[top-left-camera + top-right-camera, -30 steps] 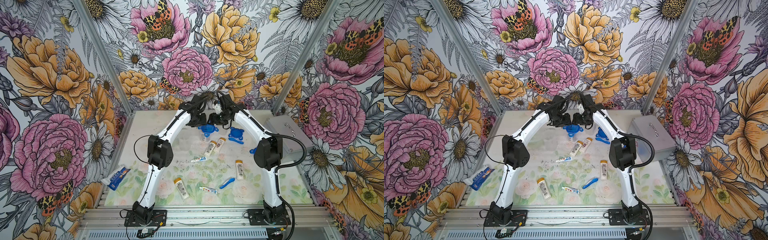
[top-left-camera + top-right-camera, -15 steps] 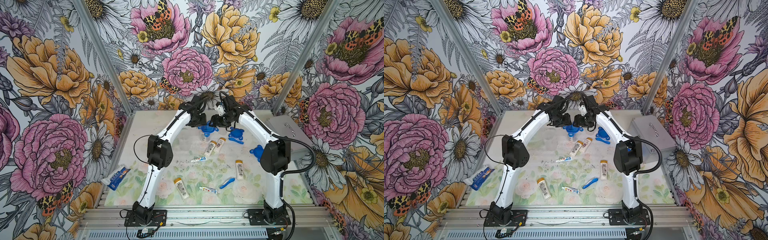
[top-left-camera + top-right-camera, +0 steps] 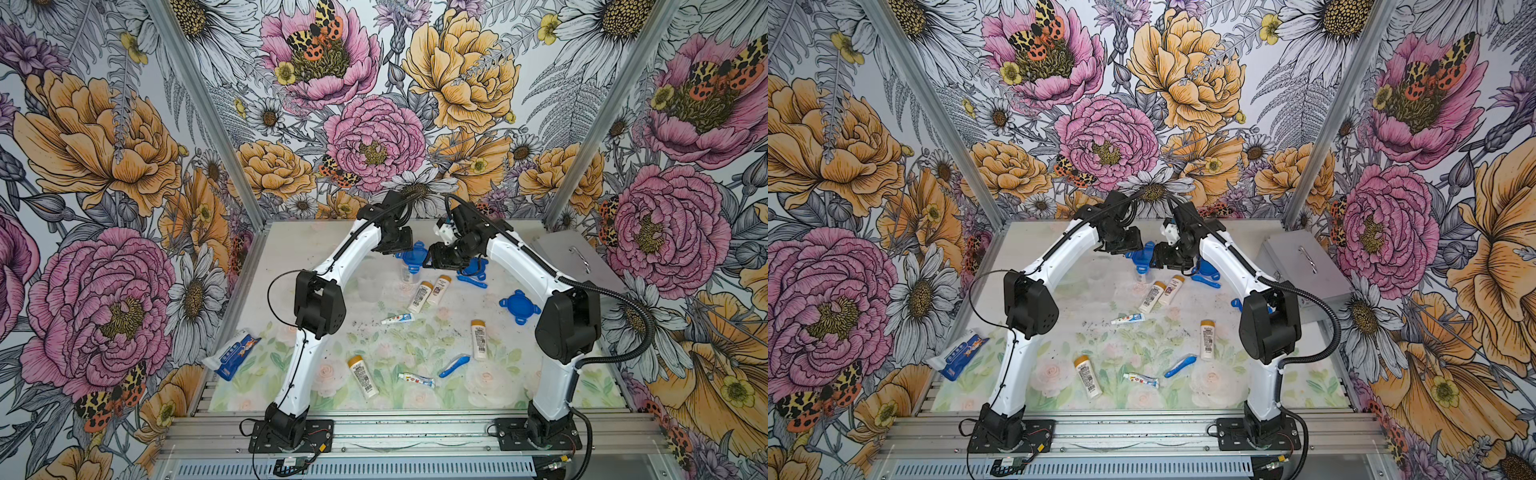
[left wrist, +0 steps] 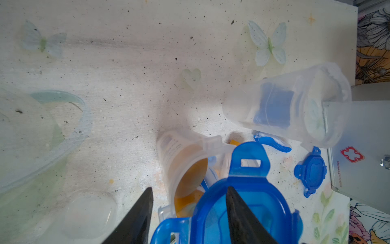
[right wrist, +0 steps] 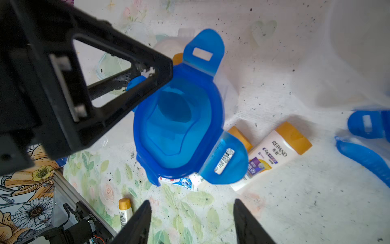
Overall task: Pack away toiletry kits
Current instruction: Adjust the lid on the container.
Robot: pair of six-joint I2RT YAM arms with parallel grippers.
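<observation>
Blue lid is straddled by left gripper, hold unclear; only right wrist view shows right gripper parted, empty.

The lid is showing translucent blue. The bottles are showing white with orange caps, the tubes white and blue. The desk is showing cream, black-speckled, with green leaves and pink roses. The walls are showing pink and orange blooms.

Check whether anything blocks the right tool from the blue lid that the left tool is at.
Nothing visible does. The right tool hangs open, with only clear space between it and the blue lid. The left tool is at the lid's far side, out of that path.
</observation>
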